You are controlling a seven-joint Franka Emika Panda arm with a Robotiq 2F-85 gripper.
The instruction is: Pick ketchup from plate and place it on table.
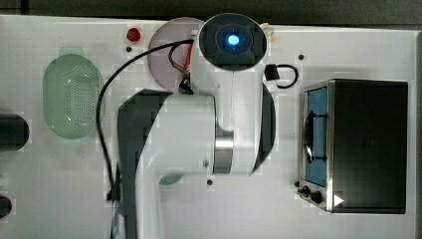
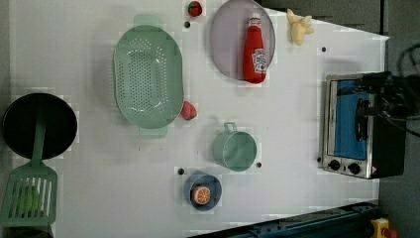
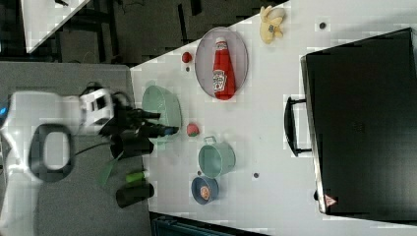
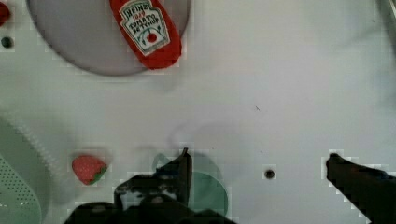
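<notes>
Lying on the plate (image 2: 228, 44), ketchup (image 2: 254, 49) nears its rim.

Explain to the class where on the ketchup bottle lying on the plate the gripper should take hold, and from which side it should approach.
Probably from above, closing across the wide labelled body of the ketchup, not its tapering cap end. It lies flat on the plate, long axis along the left view's vertical, so the open gripper should set its fingers at the bottle's two long sides.

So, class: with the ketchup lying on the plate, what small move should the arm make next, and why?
Probably carry the open pincer forward over the red squeeze ketchup bottle: it lies flat on the pale lilac round plate, ungripped, and the pincer hangs short of it.
</notes>
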